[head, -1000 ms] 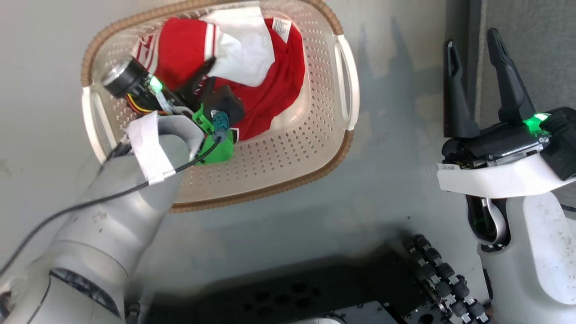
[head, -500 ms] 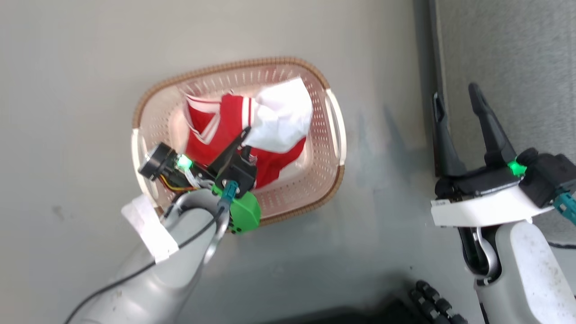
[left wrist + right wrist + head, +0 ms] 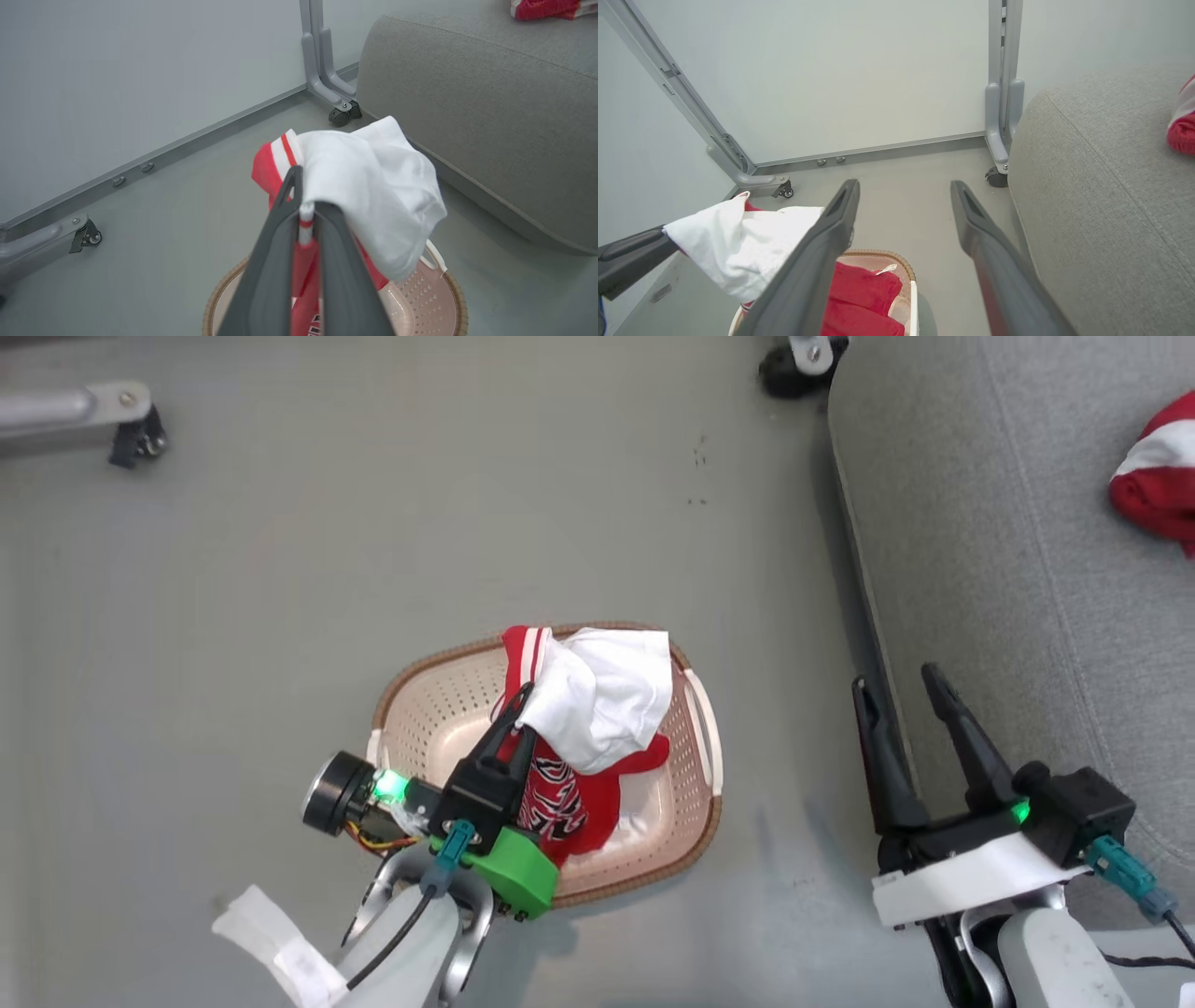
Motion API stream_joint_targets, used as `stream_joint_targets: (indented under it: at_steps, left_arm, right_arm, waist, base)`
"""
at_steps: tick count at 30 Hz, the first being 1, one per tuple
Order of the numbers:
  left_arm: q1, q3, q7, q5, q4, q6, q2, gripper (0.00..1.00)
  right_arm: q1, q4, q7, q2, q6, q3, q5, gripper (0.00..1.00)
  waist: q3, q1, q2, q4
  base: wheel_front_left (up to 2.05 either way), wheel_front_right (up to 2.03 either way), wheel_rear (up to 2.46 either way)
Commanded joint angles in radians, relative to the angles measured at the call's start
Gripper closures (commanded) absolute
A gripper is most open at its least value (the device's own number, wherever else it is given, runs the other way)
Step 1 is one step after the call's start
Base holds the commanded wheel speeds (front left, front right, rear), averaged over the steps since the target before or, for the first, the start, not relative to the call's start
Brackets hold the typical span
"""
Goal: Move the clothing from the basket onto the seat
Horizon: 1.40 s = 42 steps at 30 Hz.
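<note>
- The red-and-white garment [image 3: 602, 705] hangs from the left gripper [image 3: 523, 707] over the basket [image 3: 439, 705]. Its white lining is turned outward and its printed red tail [image 3: 557, 800] trails down into the basket. Whether the tail is clear of the basket bottom I cannot tell.
- The left gripper is clamped on a striped hem. In the left wrist view its fingers [image 3: 266, 280] press together with the hem squeezed between them. Pinching an edge lets the rest drape freely, which suits a lift out.
- The basket stands on the grey floor [image 3: 280, 569] near the seat [image 3: 1008, 569], so the carry across looks short.
- A second red garment [image 3: 1153, 485] already lies on the seat, well apart from the basket, so roughly half the job seems done.
- The right gripper [image 3: 894, 679] hangs with its jaws spread wide and nothing between them, at the seat's edge. It is rising along with the left arm.
- A wheeled frame foot [image 3: 794, 364] stands at the seat's far corner, clear of the likely path.
</note>
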Motion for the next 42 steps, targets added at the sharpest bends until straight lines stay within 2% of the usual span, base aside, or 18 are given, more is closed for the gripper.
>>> stream_joint_targets:
  at_steps: [1,11,20,31,42]
  left_arm:
    - [0.046,0.016,0.0,0.005,-0.025,0.002,-0.004,1.0]
    - [0.173,0.103,0.0,0.02,-0.172,-0.032,-0.029,1.0]
    - [0.203,0.159,0.0,0.028,-0.278,-0.066,-0.059,1.0]
    - [0.205,0.172,0.0,0.044,-0.328,-0.107,-0.08,1.0]
    - [0.153,0.11,0.0,0.056,-0.347,-0.147,-0.094,1.0]
  right_arm:
    - [0.034,0.011,-0.002,-0.004,-0.002,0.006,0.01,0.0]
    - [0.139,0.046,-0.002,-0.002,-0.002,0.05,0.023,0.0]
    - [0.171,0.062,-0.002,-0.011,-0.002,0.079,0.033,0.0]
    - [0.153,0.086,-0.002,-0.027,-0.002,0.165,0.071,0.0]
    - [0.056,0.098,-0.002,-0.09,-0.002,0.355,0.089,0.0]
  waist:
    - [-0.198,0.0001,0.0,0.029]
    - [-0.348,0.0001,0.0,0.03]
    - [-0.398,0.0001,0.0,0.033]
    - [-0.404,0.0001,0.0,0.031]
    - [-0.367,0.0001,0.0,0.04]
  base:
    - [0.0,0.0,0.0]
    - [0.0,0.0,0.0]
    - [0.0,0.0,0.0]
    - [0.0,0.0,0.0]
    - [0.0,0.0,0.0]
